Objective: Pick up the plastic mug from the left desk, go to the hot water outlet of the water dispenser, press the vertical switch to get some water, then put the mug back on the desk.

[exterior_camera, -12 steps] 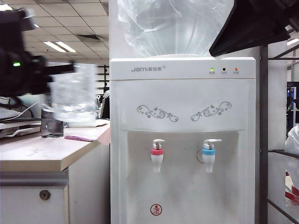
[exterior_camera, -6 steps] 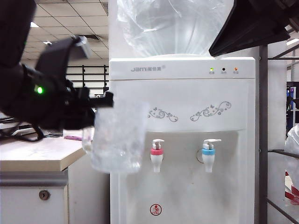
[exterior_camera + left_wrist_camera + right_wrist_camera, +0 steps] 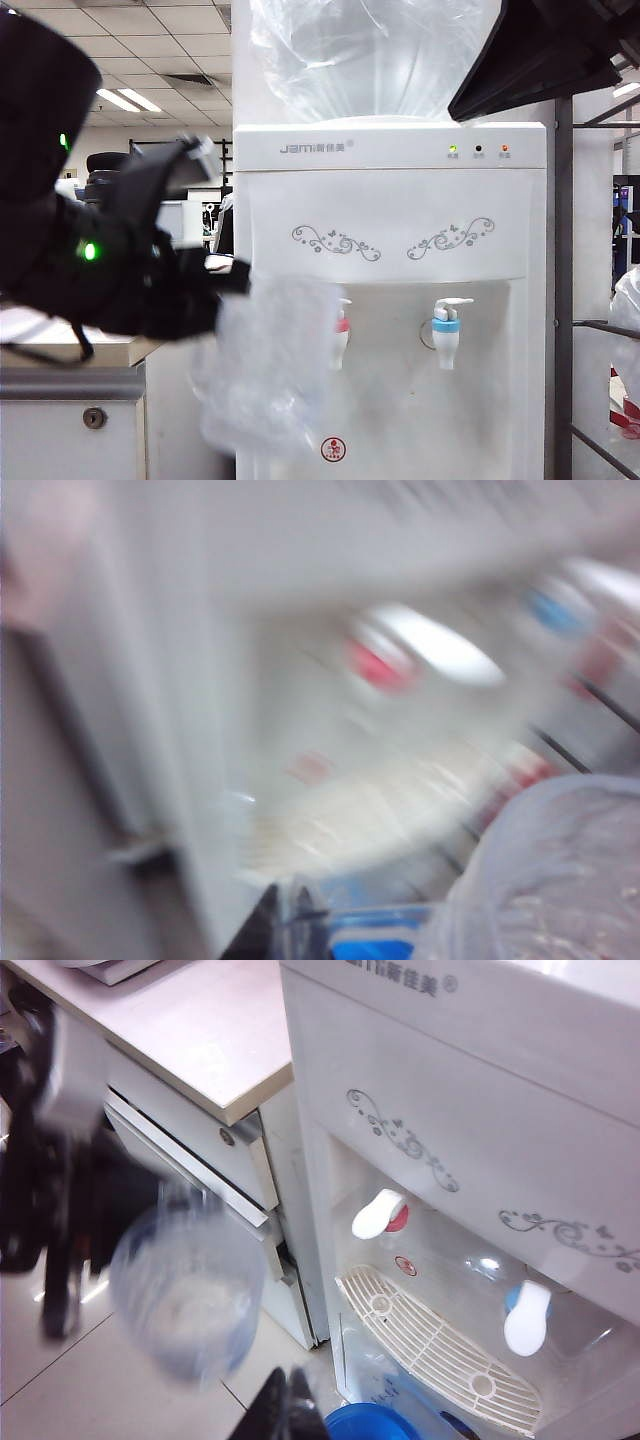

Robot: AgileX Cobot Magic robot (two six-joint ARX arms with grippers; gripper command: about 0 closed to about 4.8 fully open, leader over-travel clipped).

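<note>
The clear plastic mug (image 3: pixel 268 365) hangs blurred in front of the white water dispenser (image 3: pixel 390 210), low and left of its taps. My left gripper (image 3: pixel 232 280) is shut on the mug's side and holds it in the air. The mug covers part of the hot water outlet (image 3: pixel 343 326); its red collar still peeks out. From the right wrist I see the mug (image 3: pixel 185 1290), the hot water outlet (image 3: pixel 396 1220) and its white vertical switch (image 3: pixel 374 1215). My right gripper (image 3: pixel 287 1405) is shut and empty, off to the side. The left wrist view is smeared: mug (image 3: pixel 550 880), left gripper (image 3: pixel 285 930).
The left desk (image 3: pixel 70 382) with its drawer lock stands beside the dispenser. A blue-collared tap (image 3: pixel 447 325) sits right of the red one. Below the taps lie a white drip grille (image 3: pixel 440 1345) and a blue bucket (image 3: pixel 370 1425). A metal rack (image 3: pixel 565 300) stands at the right.
My left arm has carried the mug from above the desk rightward and down, to in front of the dispenser's hot tap. The right arm has not moved.
</note>
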